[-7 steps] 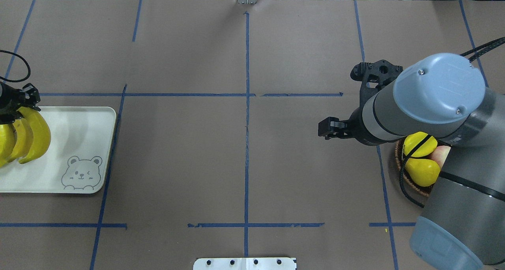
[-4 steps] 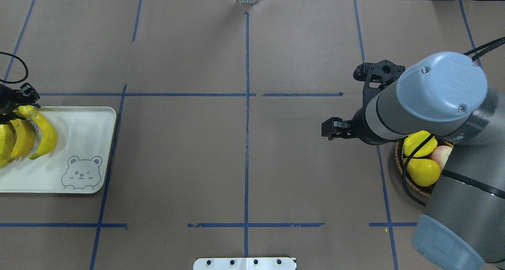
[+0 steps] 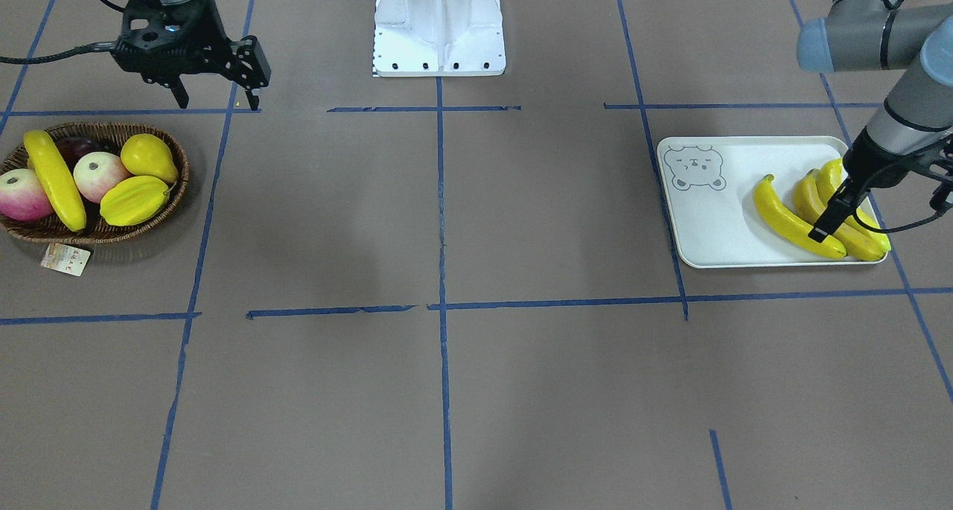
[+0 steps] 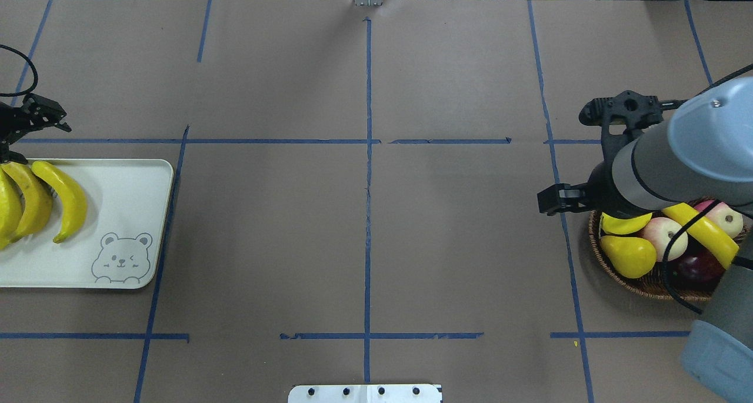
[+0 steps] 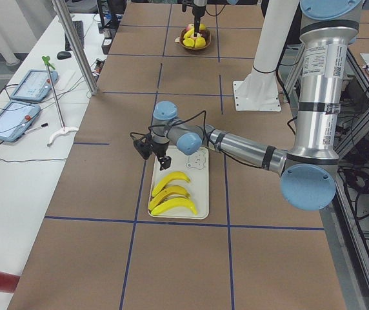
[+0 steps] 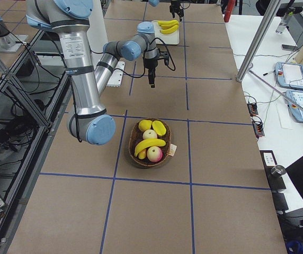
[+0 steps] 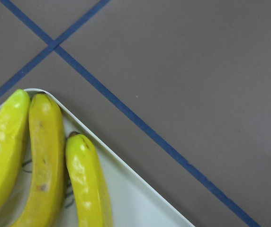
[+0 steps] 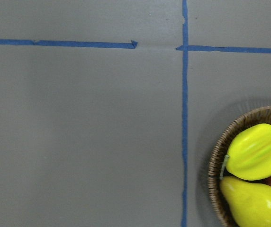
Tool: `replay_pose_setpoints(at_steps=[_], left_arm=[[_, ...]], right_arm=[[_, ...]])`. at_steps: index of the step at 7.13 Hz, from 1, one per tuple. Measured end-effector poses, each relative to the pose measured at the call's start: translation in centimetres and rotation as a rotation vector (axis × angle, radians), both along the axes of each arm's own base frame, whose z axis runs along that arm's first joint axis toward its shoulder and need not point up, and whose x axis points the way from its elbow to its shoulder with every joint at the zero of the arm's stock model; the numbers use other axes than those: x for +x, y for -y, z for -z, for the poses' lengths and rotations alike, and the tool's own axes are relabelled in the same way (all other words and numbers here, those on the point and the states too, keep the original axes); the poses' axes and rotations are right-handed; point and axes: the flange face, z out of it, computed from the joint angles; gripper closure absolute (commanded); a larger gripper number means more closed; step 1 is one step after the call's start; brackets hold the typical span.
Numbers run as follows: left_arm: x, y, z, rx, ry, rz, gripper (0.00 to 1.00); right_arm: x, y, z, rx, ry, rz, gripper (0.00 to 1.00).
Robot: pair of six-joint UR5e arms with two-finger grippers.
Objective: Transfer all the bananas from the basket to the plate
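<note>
Overhead exterior view, far left: the left gripper (image 3: 881, 214) hangs over the banana end of the plate (image 4: 117, 215), fingers spread wide and holding nothing. Three bananas (image 4: 59, 200) lie side by side on the plate. Across the table the right gripper (image 3: 218, 100) hovers just beside the basket (image 4: 595, 247), also wide apart and empty. I judge the fourth pick is next: that gripper must close across the last banana (image 3: 53, 179), clear of the pear (image 3: 149, 158) and starfruit (image 3: 134, 201). Overhead, the right arm (image 4: 676, 162) hides part of the basket. The front-facing view shows that banana whole, lying over the apples (image 3: 97, 176); the right wrist view misses it.
</note>
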Motion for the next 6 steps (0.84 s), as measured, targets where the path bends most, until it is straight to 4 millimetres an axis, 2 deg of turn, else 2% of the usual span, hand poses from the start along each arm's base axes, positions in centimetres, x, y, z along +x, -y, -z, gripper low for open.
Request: replay_pose_setpoints(at_steps=[1, 3, 5, 6], left_arm=[[0.6, -0.8, 3.0, 0.027, -0.041, -0.031, 0.0], [4.5, -2.6, 7.4, 0.074, -0.109, -0.13, 0.0], [7.8, -3.4, 10.1, 0.111, -0.143, -0.19, 0.0], [8.6, -3.6, 10.7, 0.119, -0.15, -0.204, 0.0]], right_arm=[[1.8, -0.8, -2.4, 0.022, -0.035, 0.046, 0.0], [4.4, -1.5, -7.2, 0.095, -0.082, 0.15, 0.0], [6.5, -0.3, -11.9, 0.166, -0.156, 0.275, 0.0], [7.7, 0.3, -14.0, 0.192, -0.194, 0.34, 0.0]])
